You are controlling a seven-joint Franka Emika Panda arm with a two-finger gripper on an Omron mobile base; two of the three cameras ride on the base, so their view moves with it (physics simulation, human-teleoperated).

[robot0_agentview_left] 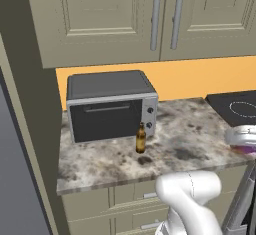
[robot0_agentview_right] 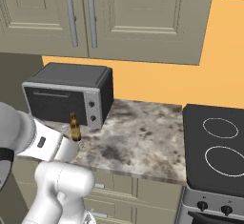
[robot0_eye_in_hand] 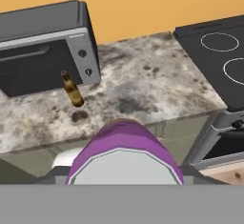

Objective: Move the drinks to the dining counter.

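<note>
A purple-pink can with a silver top sits right in front of the hand camera, held off the counter just before its front edge. My gripper is shut on the can, of which a purple sliver shows at the far right of the left base view. The can hides my fingertips. A slim brown glass bottle stands upright on the marbled counter, just in front of the toaster oven's right corner. The dining counter is out of view.
A black and silver toaster oven stands at the back left of the counter. A black stovetop borders it on the right. Beige wall cabinets hang above, drawers below. A dark tall panel closes off the left.
</note>
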